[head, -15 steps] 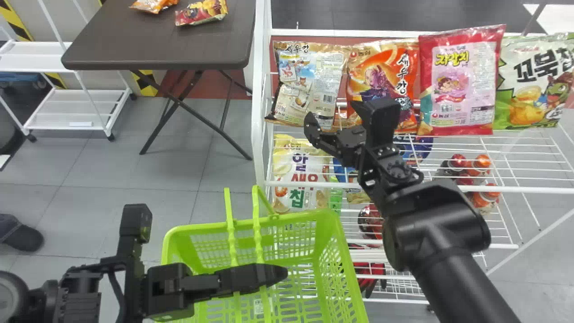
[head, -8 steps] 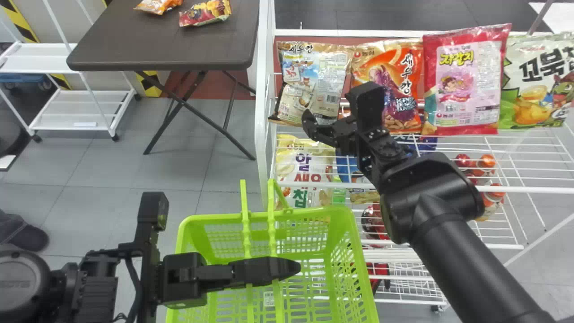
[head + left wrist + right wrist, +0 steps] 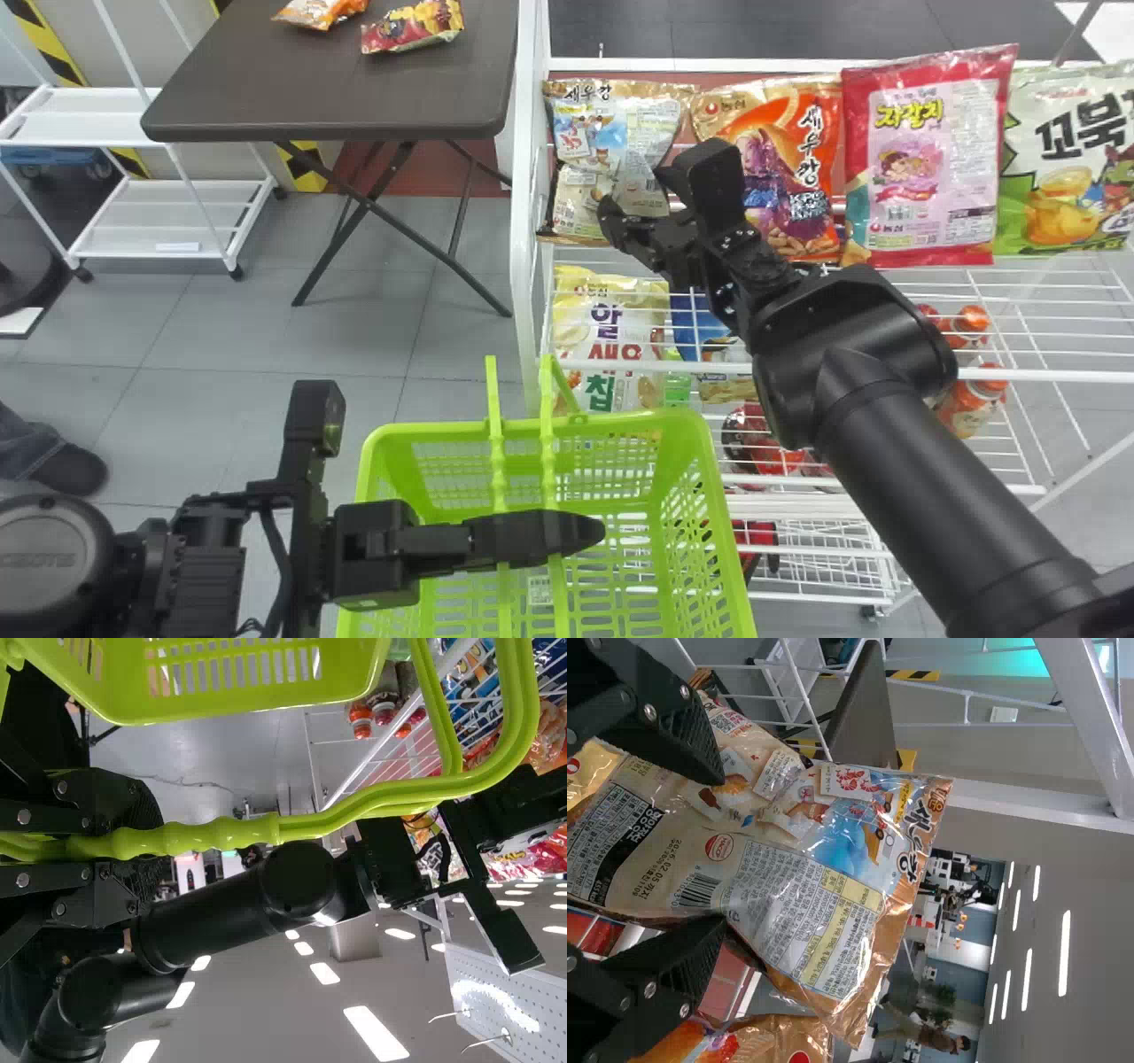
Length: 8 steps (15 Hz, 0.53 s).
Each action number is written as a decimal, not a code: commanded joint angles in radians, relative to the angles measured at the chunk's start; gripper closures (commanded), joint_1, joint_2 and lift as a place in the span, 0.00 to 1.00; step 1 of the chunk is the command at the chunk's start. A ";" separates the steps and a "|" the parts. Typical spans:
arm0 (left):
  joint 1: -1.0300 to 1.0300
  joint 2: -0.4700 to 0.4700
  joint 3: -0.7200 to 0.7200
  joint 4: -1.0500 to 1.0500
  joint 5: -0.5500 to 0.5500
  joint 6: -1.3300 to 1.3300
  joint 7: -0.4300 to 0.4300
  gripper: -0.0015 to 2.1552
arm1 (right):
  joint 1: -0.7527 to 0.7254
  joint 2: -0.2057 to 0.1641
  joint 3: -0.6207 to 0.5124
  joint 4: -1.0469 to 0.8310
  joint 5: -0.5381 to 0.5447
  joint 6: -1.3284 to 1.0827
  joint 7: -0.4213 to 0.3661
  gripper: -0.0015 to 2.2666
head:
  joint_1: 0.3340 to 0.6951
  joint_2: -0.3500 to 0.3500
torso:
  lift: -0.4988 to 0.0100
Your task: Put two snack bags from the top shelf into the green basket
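Note:
In the head view my right gripper (image 3: 638,193) is at the lower right part of the beige snack bag (image 3: 609,133), at the left end of the top shelf. In the right wrist view, the beige bag (image 3: 802,899) lies creased between the two fingers of my right gripper (image 3: 719,846), which stand apart. Orange (image 3: 784,168), pink-red (image 3: 926,168) and green-white (image 3: 1067,159) bags stand beside it. My left gripper (image 3: 580,532) is over the green basket (image 3: 545,425); in the left wrist view that left gripper (image 3: 133,842) is shut on the basket's handle (image 3: 230,831).
A yellow bag (image 3: 611,323) and bottles (image 3: 970,403) are on lower shelves. The white rack post (image 3: 524,177) runs up at the left of the bags. Beyond it stand a dark table (image 3: 337,84) with two small bags and a white cart (image 3: 159,213).
The right gripper's fingers have drawn closer together at the beige bag, which has creased. The left gripper and basket have shifted rightward in the head view.

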<state>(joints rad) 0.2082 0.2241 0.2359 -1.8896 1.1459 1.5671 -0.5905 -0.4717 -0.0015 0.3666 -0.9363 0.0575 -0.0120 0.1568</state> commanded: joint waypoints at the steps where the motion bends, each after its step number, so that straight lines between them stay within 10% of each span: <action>1: 0.002 0.000 0.002 0.001 0.000 0.004 0.000 0.99 | 0.007 0.002 -0.003 0.001 0.010 -0.016 -0.002 0.80 | 1.00 0.57 | 0.98; 3: 0.000 0.000 0.000 0.001 0.000 0.004 0.000 0.99 | 0.027 0.002 -0.006 -0.012 0.024 -0.044 -0.014 0.99 | 1.00 0.57 | 0.98; 8: 0.005 0.011 0.013 0.001 0.008 0.004 -0.005 0.99 | 0.153 0.002 -0.020 -0.202 0.088 -0.007 -0.020 0.99 | 1.00 0.58 | 0.98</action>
<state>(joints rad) 0.2127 0.2310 0.2452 -1.8883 1.1514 1.5671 -0.5953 -0.3738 -0.0015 0.3512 -1.0543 0.1124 -0.0466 0.1396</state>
